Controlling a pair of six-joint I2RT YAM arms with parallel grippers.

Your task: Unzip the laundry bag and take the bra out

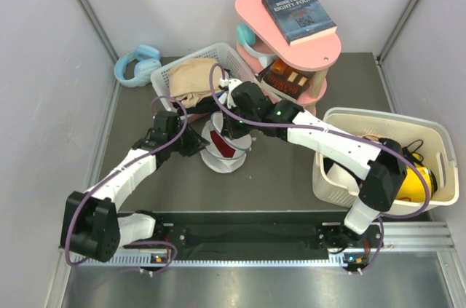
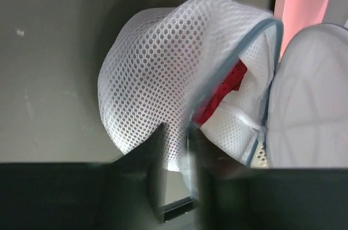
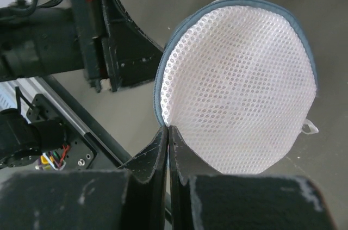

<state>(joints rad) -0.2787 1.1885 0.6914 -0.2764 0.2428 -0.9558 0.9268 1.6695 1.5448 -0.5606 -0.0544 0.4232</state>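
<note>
The laundry bag [image 1: 216, 162] stands unzipped in mid-table, its two white mesh halves spread apart. The red bra [image 1: 227, 149] shows inside it. In the left wrist view the lower dome [image 2: 152, 72] has the red bra [image 2: 225, 91] peeking from its opening. My left gripper [image 2: 176, 137] has one finger outside the dome and one inside the rim, with the mesh wall between them. My right gripper [image 3: 168, 129] is shut on the blue-teal zipper edge of the round lid half [image 3: 239, 78] and holds it up. The left gripper [image 1: 206, 144] and right gripper [image 1: 231, 127] sit close together.
A white slatted basket [image 1: 191, 75] with beige cloth stands just behind the bag, blue headphones [image 1: 138, 64] to its left. A pink shelf [image 1: 291, 31] carrying books is at the back. A cream tub [image 1: 386, 162] holding a yellow item sits at the right.
</note>
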